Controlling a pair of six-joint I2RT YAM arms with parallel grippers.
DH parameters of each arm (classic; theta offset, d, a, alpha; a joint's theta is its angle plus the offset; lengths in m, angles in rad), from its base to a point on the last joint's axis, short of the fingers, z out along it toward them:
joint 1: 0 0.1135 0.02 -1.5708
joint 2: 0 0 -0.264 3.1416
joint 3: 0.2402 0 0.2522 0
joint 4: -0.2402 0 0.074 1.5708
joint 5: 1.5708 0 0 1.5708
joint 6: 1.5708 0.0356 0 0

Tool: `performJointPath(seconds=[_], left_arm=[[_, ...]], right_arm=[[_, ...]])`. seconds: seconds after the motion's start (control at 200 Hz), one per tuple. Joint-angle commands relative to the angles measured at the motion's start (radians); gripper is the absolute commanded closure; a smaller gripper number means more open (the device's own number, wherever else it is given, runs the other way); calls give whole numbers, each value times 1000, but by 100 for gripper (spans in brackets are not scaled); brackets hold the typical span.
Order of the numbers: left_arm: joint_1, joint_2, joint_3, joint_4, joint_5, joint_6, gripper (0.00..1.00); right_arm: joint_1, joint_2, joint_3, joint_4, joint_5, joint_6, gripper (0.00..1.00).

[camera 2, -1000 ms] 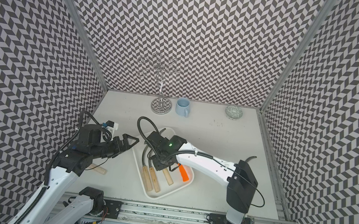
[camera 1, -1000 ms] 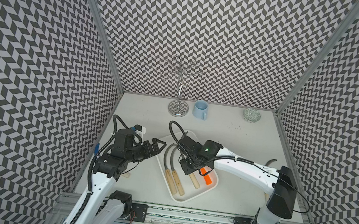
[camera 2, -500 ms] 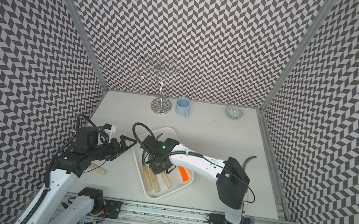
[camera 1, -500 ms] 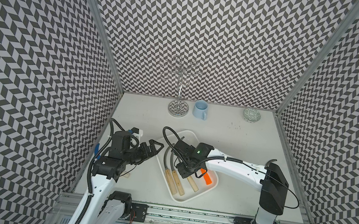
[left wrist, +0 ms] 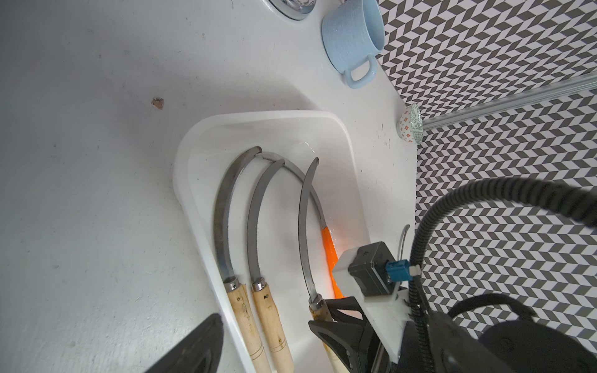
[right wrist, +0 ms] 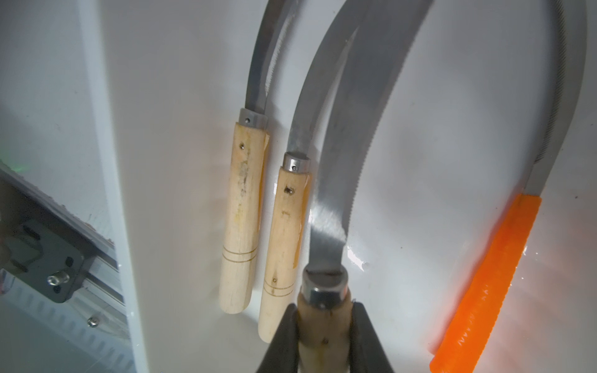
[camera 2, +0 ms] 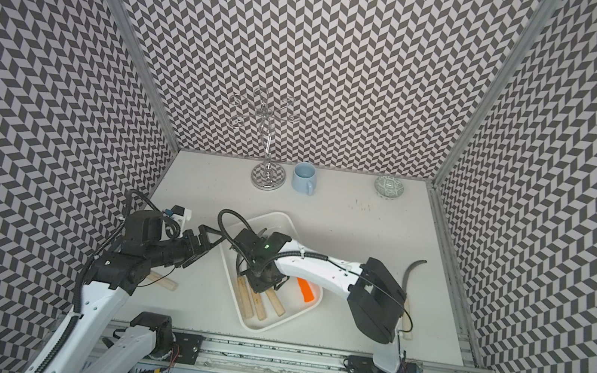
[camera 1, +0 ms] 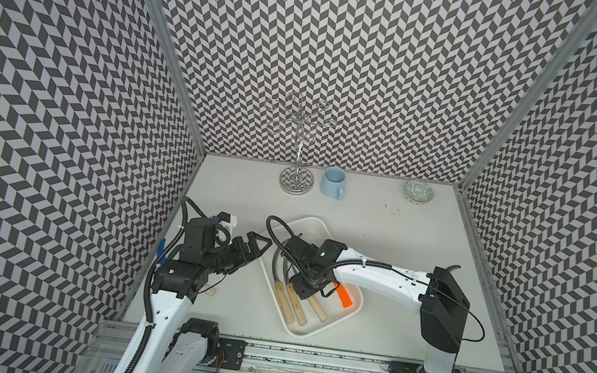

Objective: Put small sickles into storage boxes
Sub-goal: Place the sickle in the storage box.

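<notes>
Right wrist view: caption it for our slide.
Fingers grip a wooden-handled sickle in the white tray, beside the orange-handled sickle.

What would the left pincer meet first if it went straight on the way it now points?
Probably the near long rim of the white tray; the open left pincer aims at it, though height is unclear.

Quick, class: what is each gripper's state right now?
Left gripper: open, holding nothing.
Right gripper: closed on a wooden-handled sickle, over the white tray.
</notes>
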Motion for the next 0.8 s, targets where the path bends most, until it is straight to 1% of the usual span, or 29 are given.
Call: performJointPath(seconds=[0.0,0.796], left_arm=[[10,-8,33,-10,11,4,0],[12,17,44,-7,12,7,0]], right_arm=[[6,24,10,36,-10,-7,80],[-3,82,-3,89,-1,5,80]])
